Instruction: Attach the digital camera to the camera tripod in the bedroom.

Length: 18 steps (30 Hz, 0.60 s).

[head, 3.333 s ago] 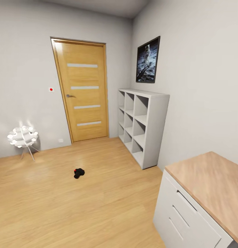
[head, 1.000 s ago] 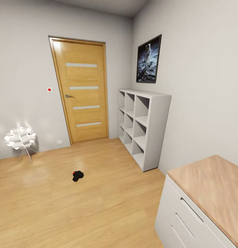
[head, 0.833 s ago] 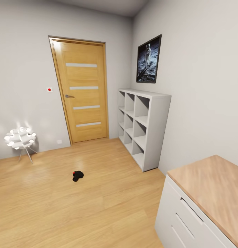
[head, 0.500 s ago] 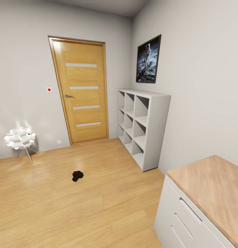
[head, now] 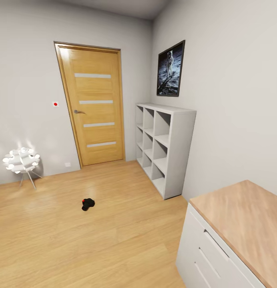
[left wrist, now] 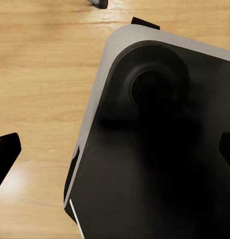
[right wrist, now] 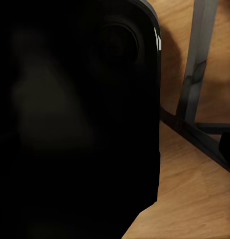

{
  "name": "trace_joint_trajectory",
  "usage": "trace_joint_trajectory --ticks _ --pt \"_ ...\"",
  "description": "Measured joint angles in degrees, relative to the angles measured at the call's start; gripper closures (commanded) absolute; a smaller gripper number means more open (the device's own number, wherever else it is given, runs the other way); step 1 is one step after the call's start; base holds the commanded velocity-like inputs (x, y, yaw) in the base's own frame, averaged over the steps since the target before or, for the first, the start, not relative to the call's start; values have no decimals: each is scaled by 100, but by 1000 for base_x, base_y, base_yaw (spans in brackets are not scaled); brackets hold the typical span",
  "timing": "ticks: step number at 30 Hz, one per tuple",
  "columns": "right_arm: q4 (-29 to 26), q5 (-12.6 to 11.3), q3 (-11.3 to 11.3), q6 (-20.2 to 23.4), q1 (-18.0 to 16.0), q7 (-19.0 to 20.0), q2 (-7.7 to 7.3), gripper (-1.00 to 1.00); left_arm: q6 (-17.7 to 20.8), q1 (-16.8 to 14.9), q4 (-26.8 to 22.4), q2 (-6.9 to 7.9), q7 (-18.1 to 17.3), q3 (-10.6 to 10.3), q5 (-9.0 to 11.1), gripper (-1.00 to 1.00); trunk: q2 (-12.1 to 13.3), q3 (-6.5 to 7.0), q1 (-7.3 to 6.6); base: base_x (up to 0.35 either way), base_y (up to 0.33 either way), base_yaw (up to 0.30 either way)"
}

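Head view: whole frame has slid a bit left and down versus a second ago, door (head: pixel 95 105), shelf unit (head: pixel 163 146) and lamp (head: pixel 21 160) all shifted together, so that's my base/head moving, not the objects. Read: I'm on the approach, nothing grasped yet. The digital camera (head: pixel 87 204) sits on the wood floor (head: pixel 114 236), lower-left of centre frame, well apart from the lamp at the left edge and from the shelf at right-centre. It's a small black lump with a red dot on its left side; too small to tell which way the lens faces or whether it's upright. The moon-landing picture (head: pixel 169 69) hangs upper right, and a wood-topped drawer unit (head: pixel 230 236) fills the lower right corner. Judgement: first step is to close in on the digital camera and pick it up; the tripod I have to locate after that. Left wrist view: I see the robot's dark base shell (left wrist: pixel 160 144) over the floor, with black finger tips at the left edge (left wrist: pixel 5 154) and right edge of the frame, standing wide apart, so left gripper (left wrist: pixel 115 149) reads as spread and empty. Right wrist view: mostly dark body (right wrist: pixel 75 119) and a grey strut (right wrist: pixel 197 64) over floor; I can't tell the right gripper's state from this.
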Motion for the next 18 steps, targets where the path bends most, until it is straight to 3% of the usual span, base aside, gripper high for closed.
trace_joint_trajectory --ticks 14,18 --pt "-6 12 14 45 1 10 -10 -100 -8 -2 -7 0 5 10 6 -100 0 0 0 0 -1 0" --pt "-58 17 11 78 0 19 -116 -100 -8 -2 -15 0 9 21 3 -100 0 0 0 0 0 0"
